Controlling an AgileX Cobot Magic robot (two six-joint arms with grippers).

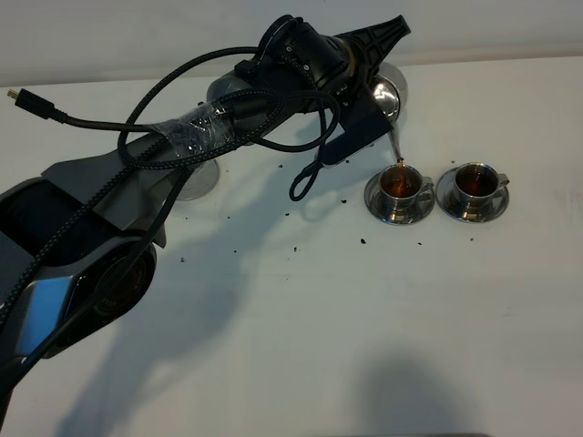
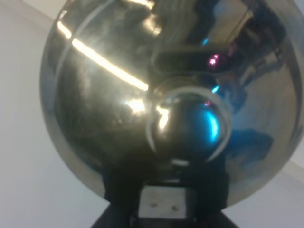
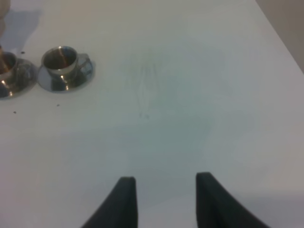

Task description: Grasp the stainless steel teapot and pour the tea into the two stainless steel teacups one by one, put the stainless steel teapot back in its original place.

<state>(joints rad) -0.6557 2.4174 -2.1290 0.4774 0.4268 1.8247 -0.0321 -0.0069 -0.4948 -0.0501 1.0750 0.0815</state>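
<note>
My left gripper (image 1: 375,66) reaches across to the back middle and is shut on the stainless steel teapot (image 1: 388,95), holding it tilted. Its thin spout (image 1: 395,146) points down into the left teacup (image 1: 399,183), which holds brown tea. The right teacup (image 1: 474,182) on its saucer (image 1: 496,208) also holds tea. The teapot's domed lid and knob (image 2: 187,124) fill the left wrist view. The cupless saucer (image 1: 197,185) lies partly hidden under the left arm. My right gripper (image 3: 166,199) is open and empty above bare table, with the right teacup (image 3: 61,59) and the left teacup (image 3: 4,71) far off.
Dark tea-leaf specks (image 1: 363,241) lie scattered on the white table (image 1: 364,337) near the cups. A black cable (image 1: 91,118) loops over the left arm and hangs near the pot. The table's back edge runs just behind the teapot.
</note>
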